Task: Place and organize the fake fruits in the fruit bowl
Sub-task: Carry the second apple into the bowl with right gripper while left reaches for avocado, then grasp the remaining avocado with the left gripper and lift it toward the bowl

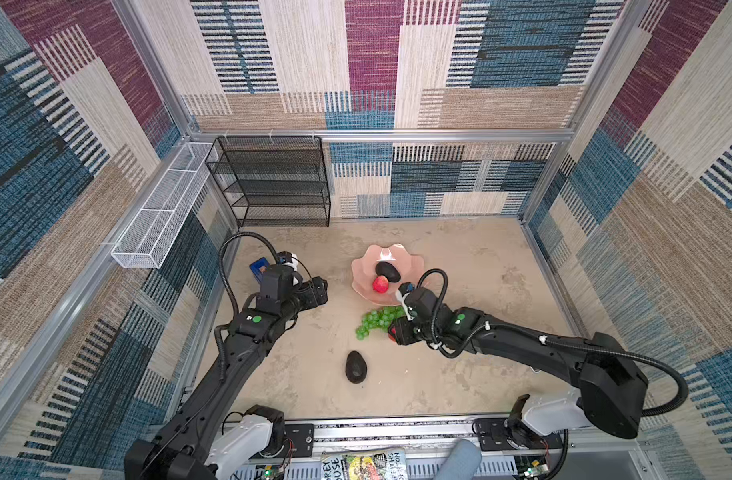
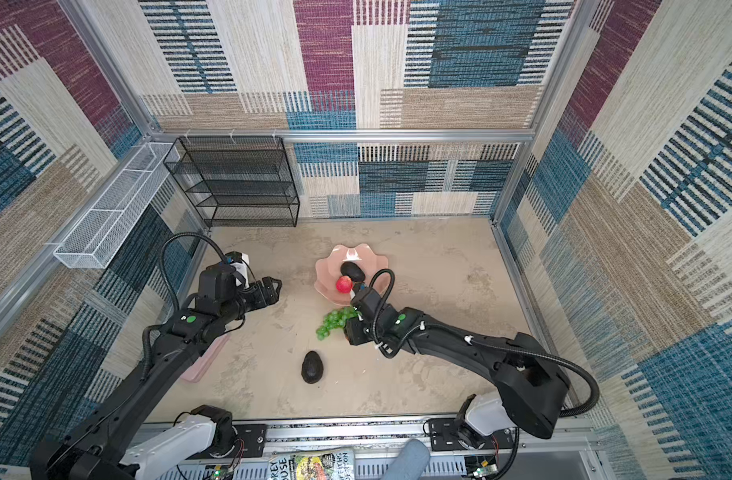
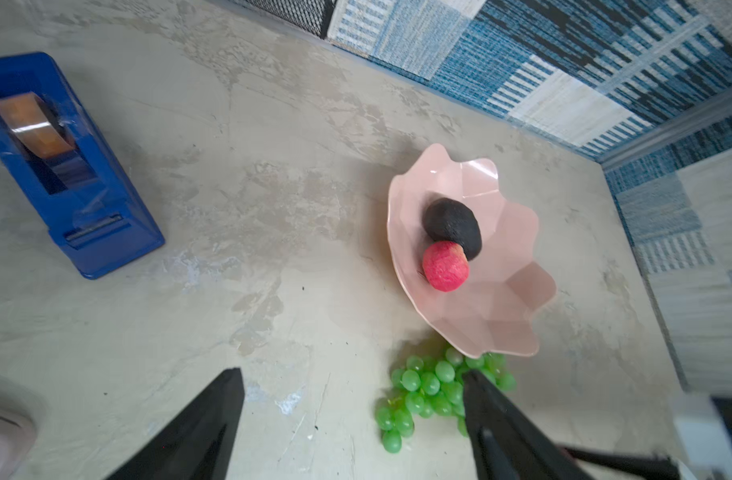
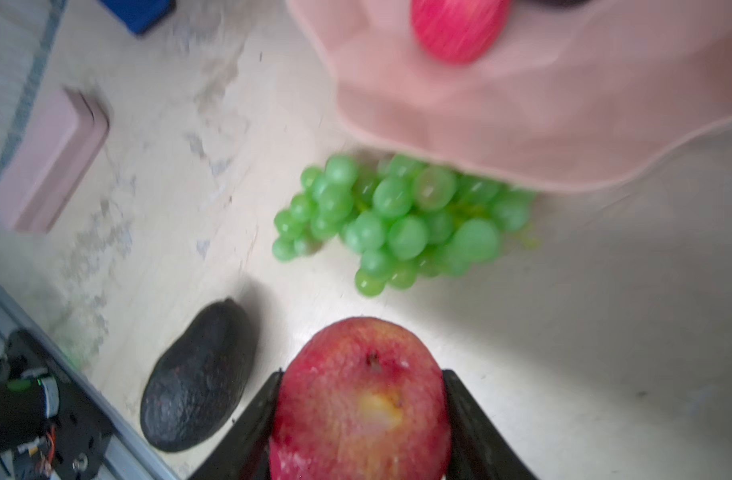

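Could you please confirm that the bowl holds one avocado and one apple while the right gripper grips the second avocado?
Not quite: the right gripper grips the second apple, not an avocado, as the right wrist view shows. The second avocado lies on the table. The rest is right.

The fruit bowl [image 3: 514, 307] holds an avocado [image 3: 453, 226] touching an apple [image 3: 444, 267]; grapes [image 3: 422, 395] lie beside it.

- The left arm [image 1: 231, 365] reaches forward from the near left corner, wrist angled downward.
- The left end effector [image 3: 352, 372] has its jaws spread wide.
- The right arm [image 1: 522, 349] stretches in from the near right, its wrist tipped downward.
- The right end effector [image 4: 362, 374] clamps a red apple [image 4: 360, 419] between its jaws.
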